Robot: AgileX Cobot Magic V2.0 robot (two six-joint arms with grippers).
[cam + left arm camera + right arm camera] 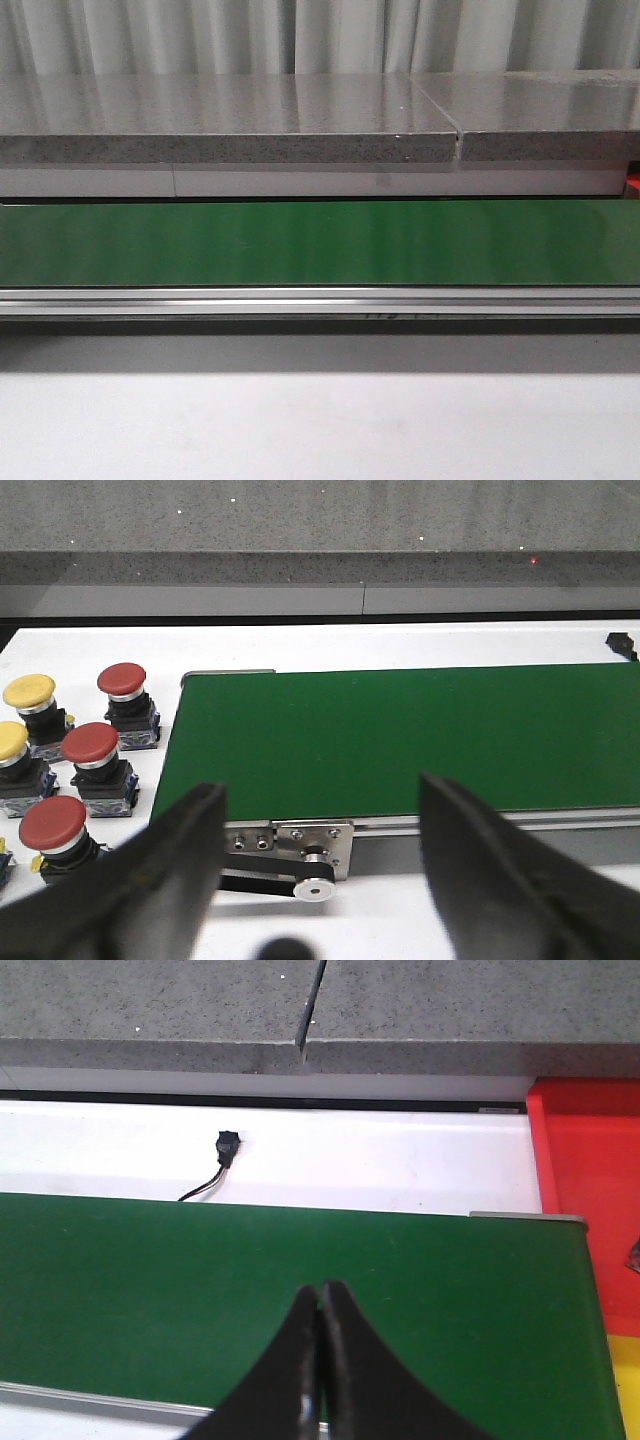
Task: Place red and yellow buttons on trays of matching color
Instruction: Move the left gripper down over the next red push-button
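The red tray (590, 1180) lies just past one end of the green conveyor belt (320, 243), a dark item barely showing at its edge. Three red buttons (90, 745) and two yellow buttons (29, 691) stand clustered off the belt's other end. The left gripper (320, 820) hangs spread wide over that end; the right gripper (321, 1305) has its jaws pressed together above bare belt.

Your left gripper (320, 865): fingers spread wide apart, nothing between | Your right gripper (320, 1360): fingertips pressed together, nothing held.

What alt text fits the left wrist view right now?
The left hand hangs open and empty above the green conveyor belt. Beside the belt's end stand three red buttons and two yellow buttons on the white table.
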